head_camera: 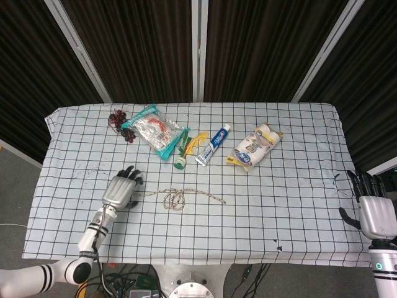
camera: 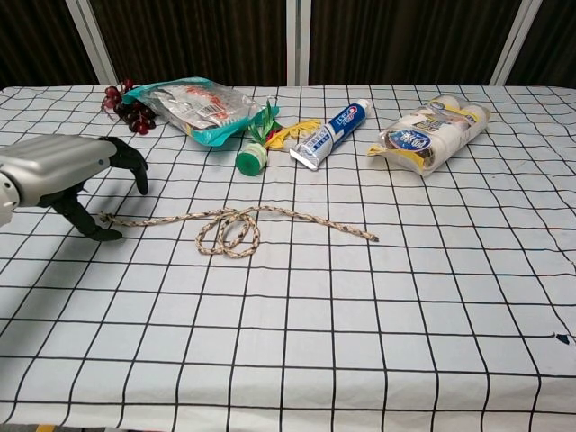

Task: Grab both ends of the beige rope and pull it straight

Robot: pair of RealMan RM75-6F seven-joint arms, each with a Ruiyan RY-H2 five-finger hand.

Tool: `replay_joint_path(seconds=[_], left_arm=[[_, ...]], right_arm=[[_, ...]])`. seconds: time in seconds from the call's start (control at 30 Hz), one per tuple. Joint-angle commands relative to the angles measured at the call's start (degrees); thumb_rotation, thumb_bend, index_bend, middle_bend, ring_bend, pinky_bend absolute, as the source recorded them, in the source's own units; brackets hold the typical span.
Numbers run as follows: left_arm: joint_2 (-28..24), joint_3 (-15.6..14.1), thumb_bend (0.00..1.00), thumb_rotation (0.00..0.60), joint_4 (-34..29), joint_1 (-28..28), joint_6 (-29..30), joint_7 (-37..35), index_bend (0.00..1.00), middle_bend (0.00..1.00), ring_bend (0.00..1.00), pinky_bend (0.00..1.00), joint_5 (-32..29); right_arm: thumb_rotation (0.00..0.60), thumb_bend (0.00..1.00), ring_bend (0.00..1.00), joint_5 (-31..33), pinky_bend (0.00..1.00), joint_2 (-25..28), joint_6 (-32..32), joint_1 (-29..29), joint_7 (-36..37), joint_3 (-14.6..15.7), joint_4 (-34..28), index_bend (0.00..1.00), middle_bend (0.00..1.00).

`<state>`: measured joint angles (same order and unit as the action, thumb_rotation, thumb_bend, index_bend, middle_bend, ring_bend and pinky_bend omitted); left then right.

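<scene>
The beige rope (head_camera: 180,196) (camera: 236,225) lies on the checked tablecloth, coiled in a small loop at its middle. Its left end (camera: 106,217) points at my left hand, its right end (camera: 371,237) lies free. My left hand (head_camera: 121,189) (camera: 67,175) hovers over the left end with fingers spread downward, the thumb (camera: 85,225) beside the rope tip; it holds nothing. My right hand (head_camera: 371,208) stands open at the table's right edge, far from the rope, seen only in the head view.
Along the back lie dark grapes (head_camera: 118,120), a snack bag (head_camera: 154,130), a green-capped bottle (head_camera: 180,159), a yellow item (head_camera: 199,141), a toothpaste tube (head_camera: 214,143) and a pack of white rolls (head_camera: 255,146). The table's front edge (head_camera: 186,264) is near.
</scene>
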<state>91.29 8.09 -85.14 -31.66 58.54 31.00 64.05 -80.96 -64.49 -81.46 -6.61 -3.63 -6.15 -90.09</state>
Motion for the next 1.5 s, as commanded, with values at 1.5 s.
replay_joint_path(seconds=[1.5], left_arm=[[3.5, -2.6, 0.33, 0.600, 4.3, -1.9, 1.5, 1.3, 0.52, 0.18, 0.05, 0.21, -4.1]], right_arm=[[0.600, 0.20, 0.00, 0.9, 0.00, -1.0, 1.0, -0.5, 1.2, 0.0, 1.6, 0.00, 0.00]])
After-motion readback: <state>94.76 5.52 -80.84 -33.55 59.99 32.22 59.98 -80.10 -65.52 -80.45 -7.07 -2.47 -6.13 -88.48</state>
